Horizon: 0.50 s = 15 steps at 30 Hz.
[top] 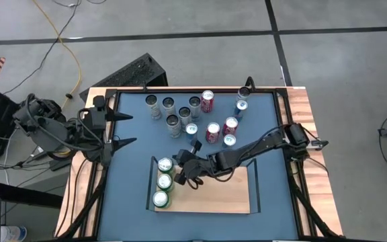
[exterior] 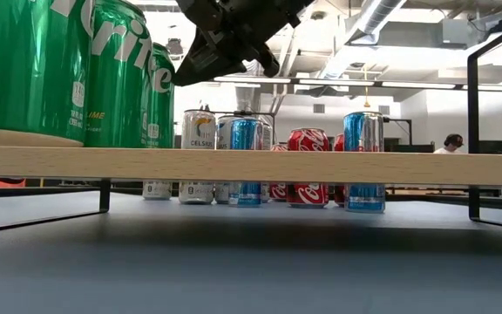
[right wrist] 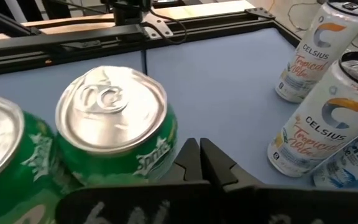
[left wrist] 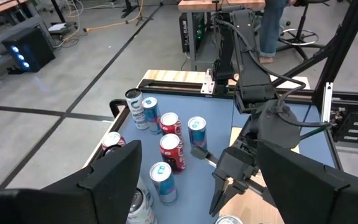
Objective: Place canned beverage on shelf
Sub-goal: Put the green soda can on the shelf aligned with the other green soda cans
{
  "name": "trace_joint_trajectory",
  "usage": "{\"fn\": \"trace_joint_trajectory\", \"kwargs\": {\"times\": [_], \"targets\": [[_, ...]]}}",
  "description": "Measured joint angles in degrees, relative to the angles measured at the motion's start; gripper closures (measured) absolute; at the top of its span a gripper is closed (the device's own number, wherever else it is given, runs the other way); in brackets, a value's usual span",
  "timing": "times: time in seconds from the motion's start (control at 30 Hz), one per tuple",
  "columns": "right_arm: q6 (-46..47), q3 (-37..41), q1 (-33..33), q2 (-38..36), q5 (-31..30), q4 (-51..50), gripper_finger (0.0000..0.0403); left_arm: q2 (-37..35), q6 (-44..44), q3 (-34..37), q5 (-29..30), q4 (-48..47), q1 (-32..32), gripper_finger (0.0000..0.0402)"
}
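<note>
The shelf [top: 224, 191], a light-wood board with black end rails, stands raised above the blue table on black wire legs near its front edge. Three green Sprite cans [top: 164, 180] stand upright in a row on the shelf's left end [exterior: 77, 70]. My right gripper [top: 182, 169] is shut and hangs just right of the farthest green can [right wrist: 114, 124], slanting down toward it [exterior: 190, 70]. My left gripper [top: 127, 129] waits open above the table's left side, with nothing between its fingers [left wrist: 207, 186]. My right gripper's shut fingertips [right wrist: 191, 155] stand close against the side of the farthest green can [right wrist: 166, 149], just below its rim, coming slanting down from the table's right. I cannot tell whether they touch it. The can stands upright on the shelf.
A cluster of upright cans stands behind the shelf: silver Celsius cans [top: 170, 111], red Coca-Cola cans [top: 212, 132] and blue cans [top: 241, 107]. The shelf's right two thirds [top: 234, 195] are bare wood. Black frame rails [top: 284, 128] run along the table's sides.
</note>
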<state>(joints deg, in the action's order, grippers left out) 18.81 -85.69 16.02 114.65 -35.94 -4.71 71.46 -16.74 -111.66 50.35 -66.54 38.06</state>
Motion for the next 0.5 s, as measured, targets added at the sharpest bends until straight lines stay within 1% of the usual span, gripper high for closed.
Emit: {"fn": "trace_joint_trajectory", "kwargs": {"times": [0.1,0.13,0.23,0.3,0.37,0.5], "targets": [[-0.02,0.00,0.50,0.00,-0.23,-0.02,0.0403,0.00,0.01,0.00,0.00,-0.02,0.01,0.0097],[0.05,0.00,0.77,0.00,-1.16,-0.19,0.0403,0.00,0.07,0.00,0.00,-0.02,0.02,0.0097],[1.25,0.03,2.43,-0.47,-7.18,-2.01,0.0403,0.00,0.62,0.00,0.00,-0.02,0.01,0.0097],[3.07,0.04,3.84,-1.46,-9.72,-3.69,0.0403,0.00,0.64,0.00,0.00,-0.04,0.02,0.0097],[6.11,-0.07,5.20,-2.34,-10.60,-5.04,0.0403,0.00,0.64,0.00,0.00,-0.34,0.02,0.0097],[10.57,0.00,7.89,-2.58,-10.07,-6.53,0.0403,0.00,0.60,0.00,-0.02,-0.86,0.02,0.0097]]}}
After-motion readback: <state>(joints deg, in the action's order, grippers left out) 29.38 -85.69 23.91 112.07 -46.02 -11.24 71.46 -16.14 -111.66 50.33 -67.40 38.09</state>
